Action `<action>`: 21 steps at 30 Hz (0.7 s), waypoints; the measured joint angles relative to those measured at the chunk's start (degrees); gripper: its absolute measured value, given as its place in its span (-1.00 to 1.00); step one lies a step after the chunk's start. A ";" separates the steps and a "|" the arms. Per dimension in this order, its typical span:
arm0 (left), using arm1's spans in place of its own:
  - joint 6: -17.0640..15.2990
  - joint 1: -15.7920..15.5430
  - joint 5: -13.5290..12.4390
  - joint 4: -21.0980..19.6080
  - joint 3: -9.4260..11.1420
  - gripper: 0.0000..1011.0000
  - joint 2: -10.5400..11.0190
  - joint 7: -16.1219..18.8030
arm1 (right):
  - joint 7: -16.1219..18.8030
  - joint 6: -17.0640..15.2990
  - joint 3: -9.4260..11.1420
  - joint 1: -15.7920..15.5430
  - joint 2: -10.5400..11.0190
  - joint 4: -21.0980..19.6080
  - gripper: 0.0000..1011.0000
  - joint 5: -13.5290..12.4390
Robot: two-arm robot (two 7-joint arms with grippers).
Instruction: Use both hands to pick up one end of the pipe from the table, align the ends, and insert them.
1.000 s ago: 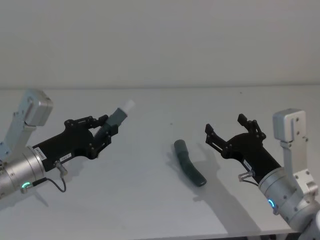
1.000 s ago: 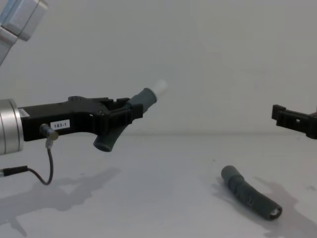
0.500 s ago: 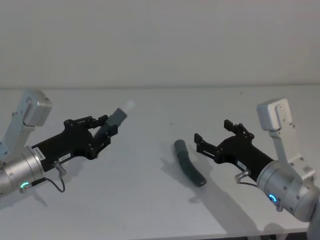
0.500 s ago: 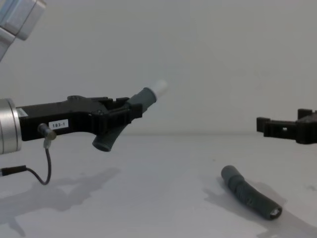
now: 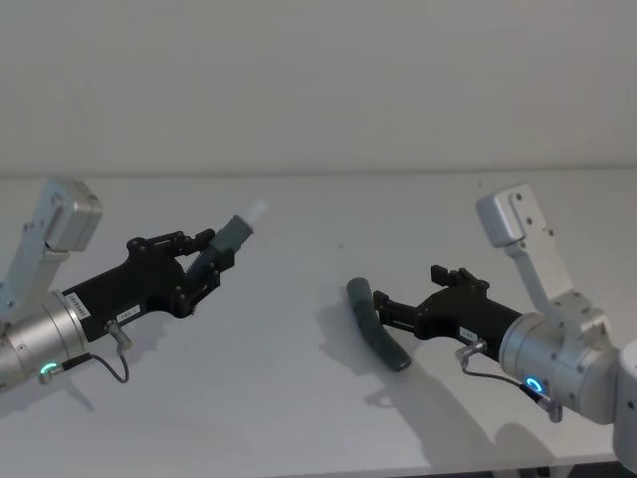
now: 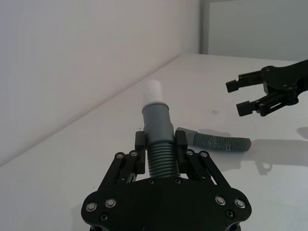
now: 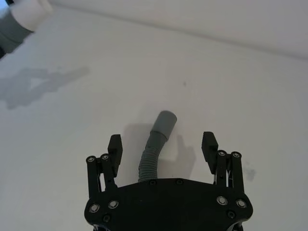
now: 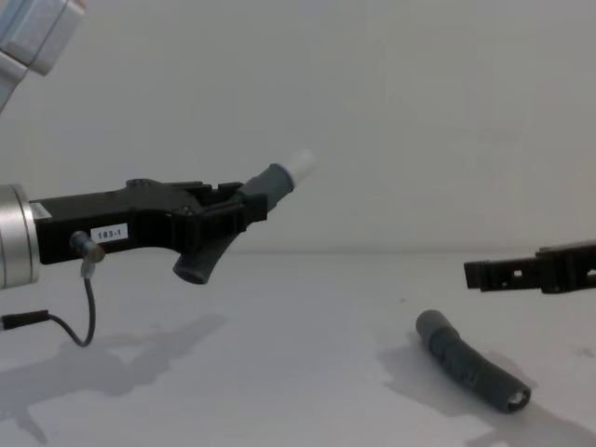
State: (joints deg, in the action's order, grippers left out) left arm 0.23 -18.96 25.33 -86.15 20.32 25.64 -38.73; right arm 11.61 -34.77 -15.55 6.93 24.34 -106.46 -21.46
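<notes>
right claw (image 5: 381, 307) lower now, open above dark pipe (image 7: 153, 149); left claw (image 5: 213, 255) tight around white-tipped pipe (image 5: 235, 235)

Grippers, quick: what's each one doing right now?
Left gripper: shut on the white-tipped pipe piece.
Right gripper: open, empty, above the darker pipe piece.

Robotics lab or test cell, by the look; plain matte white-grey bench (image 5: 299, 418) w/ a bare pale wall (image 5: 318, 80) right behind; greyer wall panel (image 6: 255, 24) joins at a vertical seam; silver robot arms sit at both sides, left arm (image 5: 25, 354) and right arm (image 5: 557, 354), each w/ a glowing ring light (image 5: 47, 371); loose black cable (image 8: 91, 303) under the left arm; small printed ID label (image 8: 114, 235) on the left hand (image 8: 250, 207).
</notes>
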 joint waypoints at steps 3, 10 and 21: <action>0.01 0.00 0.01 0.00 0.00 -0.35 0.01 -0.02 | -1.16 -2.80 -0.27 0.84 -0.82 0.01 0.98 0.05; 0.04 -0.01 0.01 0.00 0.00 -0.35 0.03 -0.07 | -3.90 -7.58 -1.25 2.68 -2.80 1.10 0.98 1.08; 0.05 -0.01 0.00 0.00 0.00 -0.35 0.03 -0.08 | -5.77 -11.34 -2.98 4.96 -4.72 3.13 0.98 2.68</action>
State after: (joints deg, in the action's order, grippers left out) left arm 0.28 -18.96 25.33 -86.16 20.32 25.67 -38.81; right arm 5.84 -46.11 -18.53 11.89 19.61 -103.33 -18.79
